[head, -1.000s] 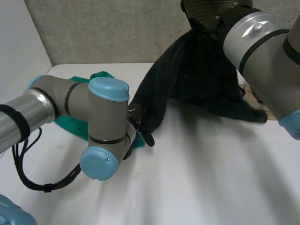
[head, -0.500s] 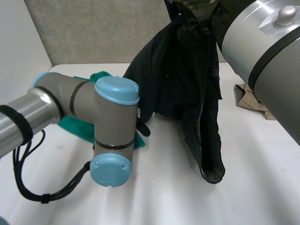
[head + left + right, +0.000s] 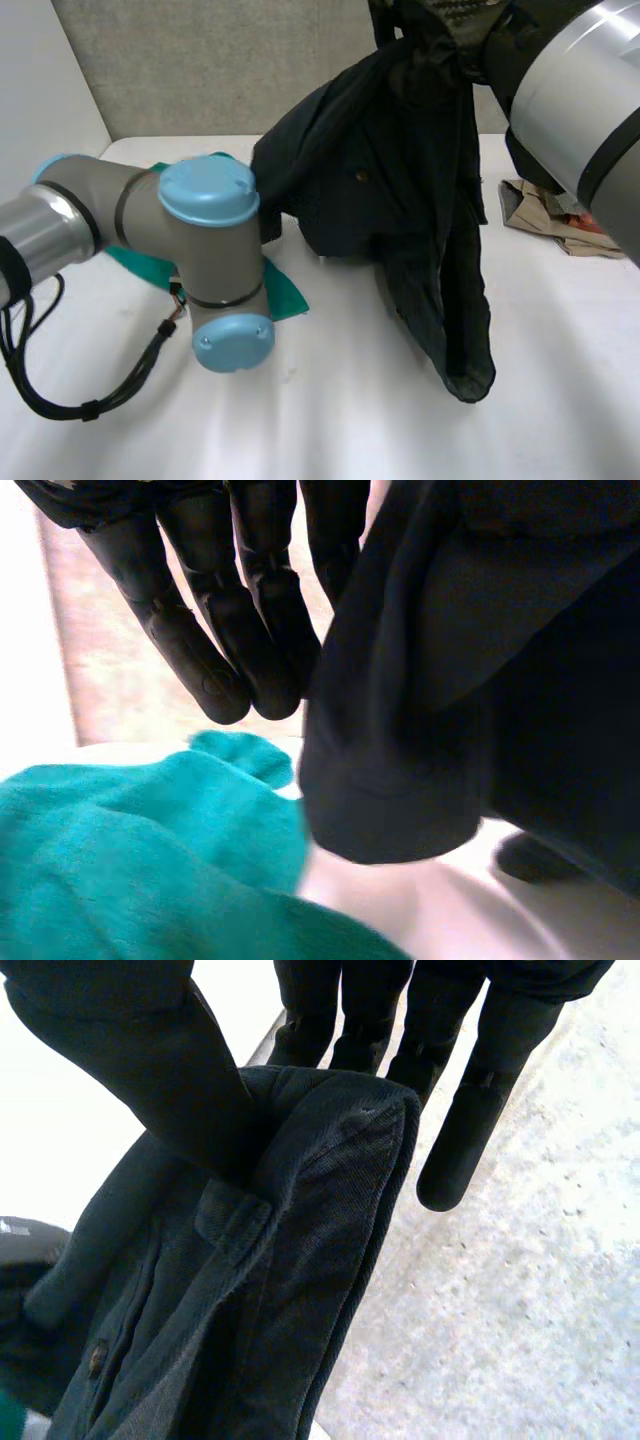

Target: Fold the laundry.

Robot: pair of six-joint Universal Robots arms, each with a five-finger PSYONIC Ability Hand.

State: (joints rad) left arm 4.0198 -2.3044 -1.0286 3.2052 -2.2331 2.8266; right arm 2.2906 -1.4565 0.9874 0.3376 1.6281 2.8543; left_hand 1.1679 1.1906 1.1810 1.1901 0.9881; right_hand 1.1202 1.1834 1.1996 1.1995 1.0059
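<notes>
A black buttoned shirt (image 3: 400, 190) hangs high over the table from my right hand (image 3: 440, 20). In the right wrist view the thumb (image 3: 140, 1060) pinches a folded edge of the shirt (image 3: 270, 1280) against the fingers (image 3: 450, 1110). One long part of it dangles down to just above the table. Its side edge stretches toward my left arm (image 3: 205, 235). In the left wrist view my left hand (image 3: 230, 610) has the shirt's hem (image 3: 400, 750) at its fingers and closes on it.
A teal cloth (image 3: 285, 300) lies on the white table (image 3: 330, 420) under my left arm and below the left hand (image 3: 130, 850). A crumpled tan cloth (image 3: 545, 210) sits at the right edge. A grey wall (image 3: 200, 70) closes the back.
The right hand swung the shirt left and up, so a long part now dangles. My left arm drew back left and its hand closed on the shirt's edge.
</notes>
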